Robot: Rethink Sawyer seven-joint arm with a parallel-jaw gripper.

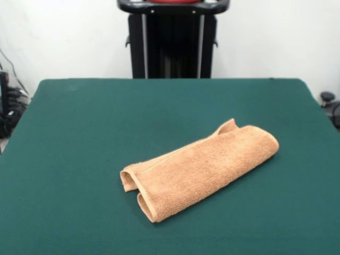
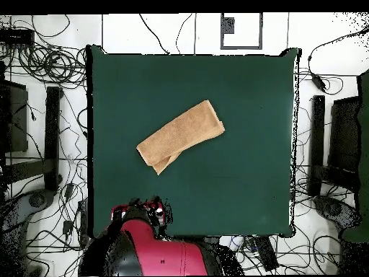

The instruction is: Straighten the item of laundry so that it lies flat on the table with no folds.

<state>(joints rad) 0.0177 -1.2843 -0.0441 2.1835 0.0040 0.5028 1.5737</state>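
The item of laundry (image 1: 202, 167), a light orange-tan terry towel, lies folded over into a long narrow bundle near the middle of the dark green table (image 1: 79, 133). It runs diagonally. Its doubled layers curl open at the near left end, and one corner sticks out at the far right. In the overhead view the towel (image 2: 181, 135) lies slanted at the table's (image 2: 245, 94) centre. The red arm is drawn back over the table's bottom edge, well apart from the towel. Its gripper end (image 2: 155, 210) shows only as a small cluster there.
The robot's black pedestal (image 1: 172, 42) stands behind the table's far edge. Cables (image 2: 43, 72) cover the floor around the table. Black upright stands are on both sides (image 2: 52, 137) (image 2: 317, 144). A white wall is behind the robot.
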